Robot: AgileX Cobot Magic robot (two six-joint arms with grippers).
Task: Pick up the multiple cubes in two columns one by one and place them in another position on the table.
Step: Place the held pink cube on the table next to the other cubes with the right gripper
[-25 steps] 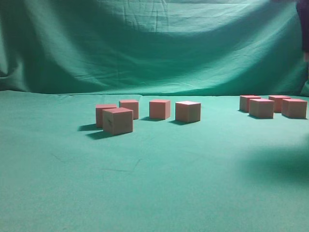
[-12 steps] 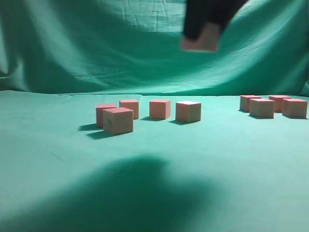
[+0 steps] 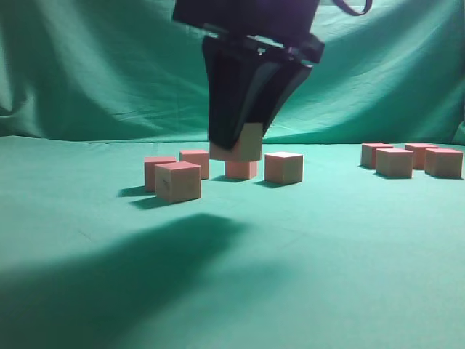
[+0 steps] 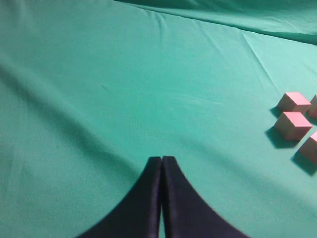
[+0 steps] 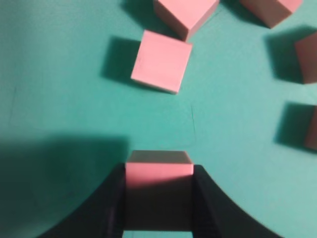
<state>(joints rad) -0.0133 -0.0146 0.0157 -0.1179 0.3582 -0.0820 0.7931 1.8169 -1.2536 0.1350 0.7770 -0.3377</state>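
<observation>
My right gripper (image 3: 236, 142) is shut on a pinkish-red cube (image 3: 243, 145) and holds it just above the green table (image 3: 218, 276), in front of a group of several cubes (image 3: 176, 181). In the right wrist view the held cube (image 5: 158, 171) sits between my jaws (image 5: 158, 198), with a loose cube (image 5: 161, 60) just ahead on the cloth. Several more cubes (image 3: 410, 161) stand in a cluster at the far right. My left gripper (image 4: 162, 161) is shut and empty over bare cloth; four cubes (image 4: 293, 124) show at its right edge.
A draped green backdrop (image 3: 109, 65) rises behind the table. My right arm casts a wide dark shadow (image 3: 131, 269) on the cloth at the front left. More cubes (image 5: 185, 12) lie along the top and right edges of the right wrist view.
My right gripper came in from the upper right with a cube and dropped down to just above the table in front of the left group. The cubes on the table have not moved.
</observation>
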